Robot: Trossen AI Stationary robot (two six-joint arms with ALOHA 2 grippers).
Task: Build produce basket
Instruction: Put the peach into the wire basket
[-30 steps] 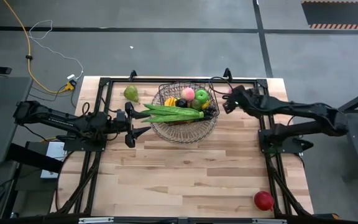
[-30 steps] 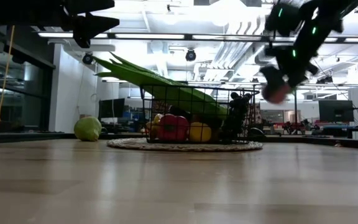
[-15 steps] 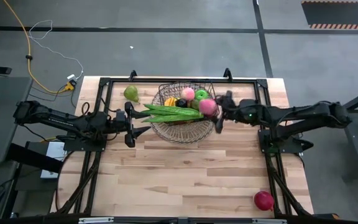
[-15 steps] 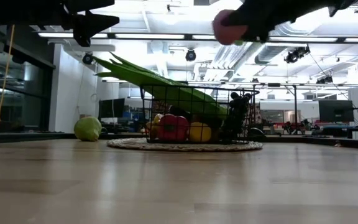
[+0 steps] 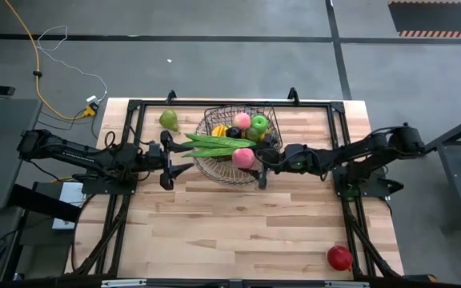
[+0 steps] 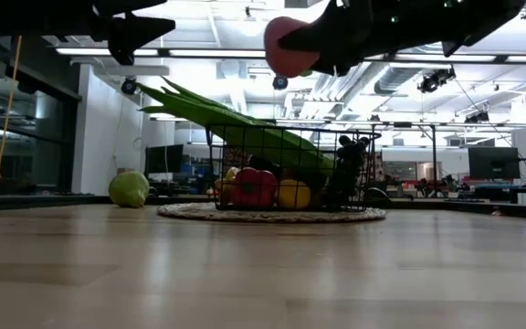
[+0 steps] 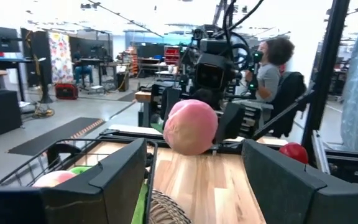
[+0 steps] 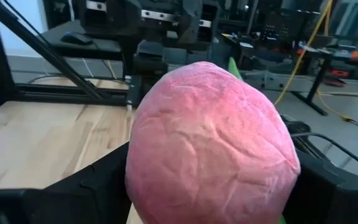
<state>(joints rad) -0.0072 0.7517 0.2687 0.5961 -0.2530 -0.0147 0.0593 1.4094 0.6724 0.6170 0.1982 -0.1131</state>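
Right gripper (image 5: 254, 161) clamps a pink fruit (image 5: 244, 158) above the near edge of the basket (image 5: 269, 165) holding the other produce (image 5: 222, 144), left gripper (image 5: 166, 160) waits spread wide and empty just beside the basket.

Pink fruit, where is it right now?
In the right gripper, held in the air: the high view shows the pink fruit over the basket's near edge, by the green pods; the left gripper waits beside the basket.
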